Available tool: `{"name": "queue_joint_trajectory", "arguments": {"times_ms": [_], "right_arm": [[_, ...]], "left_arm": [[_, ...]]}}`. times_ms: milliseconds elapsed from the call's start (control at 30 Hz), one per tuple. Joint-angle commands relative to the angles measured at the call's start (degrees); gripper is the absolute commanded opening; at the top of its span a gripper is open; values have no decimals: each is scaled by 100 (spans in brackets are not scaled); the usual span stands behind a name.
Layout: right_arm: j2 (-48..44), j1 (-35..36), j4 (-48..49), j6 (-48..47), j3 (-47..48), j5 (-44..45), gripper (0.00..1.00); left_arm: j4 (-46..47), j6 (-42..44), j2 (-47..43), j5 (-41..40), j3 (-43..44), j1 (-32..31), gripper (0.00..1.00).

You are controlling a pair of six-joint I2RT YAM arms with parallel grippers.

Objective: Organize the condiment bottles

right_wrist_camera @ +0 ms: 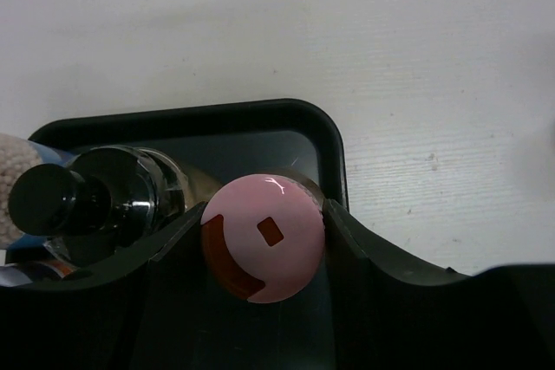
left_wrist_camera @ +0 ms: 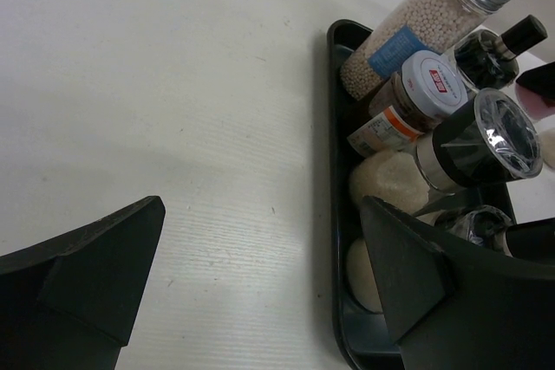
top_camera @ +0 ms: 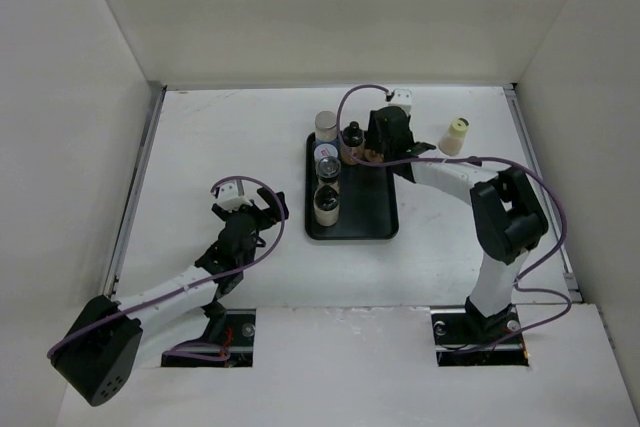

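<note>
1. Right gripper: we find both fingers pressed against the sides of the pink-capped bottle, so the jaws are closed on it. In the top view this gripper sits over the far right corner of the tray. The wrist view places the pink cap just inside that corner. We cannot tell whether the bottle's base rests on the tray floor.

2. Just left of the held bottle, inside the tray's far edge, stands the black-capped bottle of dark glass.

3. Along the tray's left wall we count a row of four bottles:
   - the grey-capped bottle, filled with pale beads, at the far end
   - the white-lidded jar
   - the clear-topped bottle
   - a tan bottle at the near end

4. The cream-capped bottle stands outside the tray, on the table, to the right of the tray's far right corner and apart from it.

5. Left gripper: the jaws are spread wide with nothing between them. It hangs over bare table just left of the tray's left wall, near the tray's near end.
</note>
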Motion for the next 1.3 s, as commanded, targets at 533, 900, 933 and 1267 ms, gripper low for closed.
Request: {"name": "queue_joint_trajectory", "arguments": {"times_ms": [533,900,933,1267], "right_arm": [[-1070,-664,283,73,-334,137,82],[-482,-2141,-411,64,104,375,98],[-403,-2229,-481,64,174,366,98],[300,-2537,-412,-23,684,-109,86]], "left_arm": [[222,-20,-234,-14,-22,-20,100],[222,-20,-225,4,-13,-38,100],[222,-20,-234,-14,-22,-38,100],[301,-37,64,39,22,-99,100]]}}
